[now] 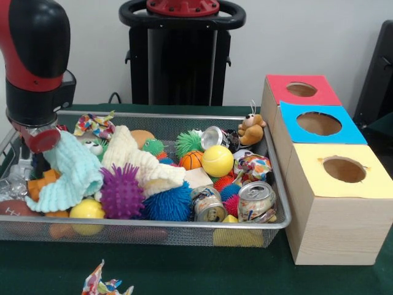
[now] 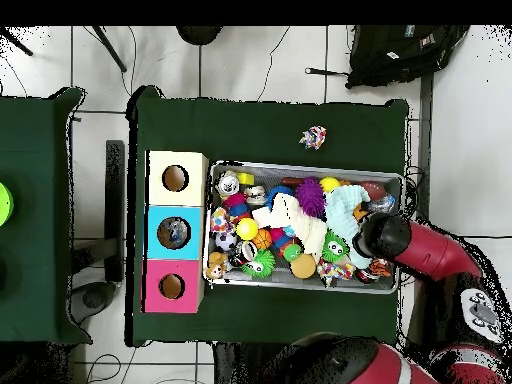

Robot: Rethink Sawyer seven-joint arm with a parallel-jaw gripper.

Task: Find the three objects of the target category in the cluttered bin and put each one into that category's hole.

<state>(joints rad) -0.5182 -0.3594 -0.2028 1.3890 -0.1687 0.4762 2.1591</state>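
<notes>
I cannot tell which category is the target. The silver wire mesh bin holds mixed clutter: two dented metal cans lie far from my claw, near the wooden box with red, blue and yellow holed tops. The claw is low in the bin's end, just left of the pale mint knitted cloth. Whether it is open or holds something, I cannot tell.

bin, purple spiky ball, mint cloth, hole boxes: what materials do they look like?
Bin: metal wire mesh, silvery rim with a dull shine.
Purple ball: likely soft rubber, matte, covered in floppy-looking spikes.
Mint cloth: knitted or ribbed fabric, drapes in folds.
Boxes: pale wood or wood-look board, grain lines visible; tops look like matte coloured paper, with the yellow hole's edge ragged.
</notes>
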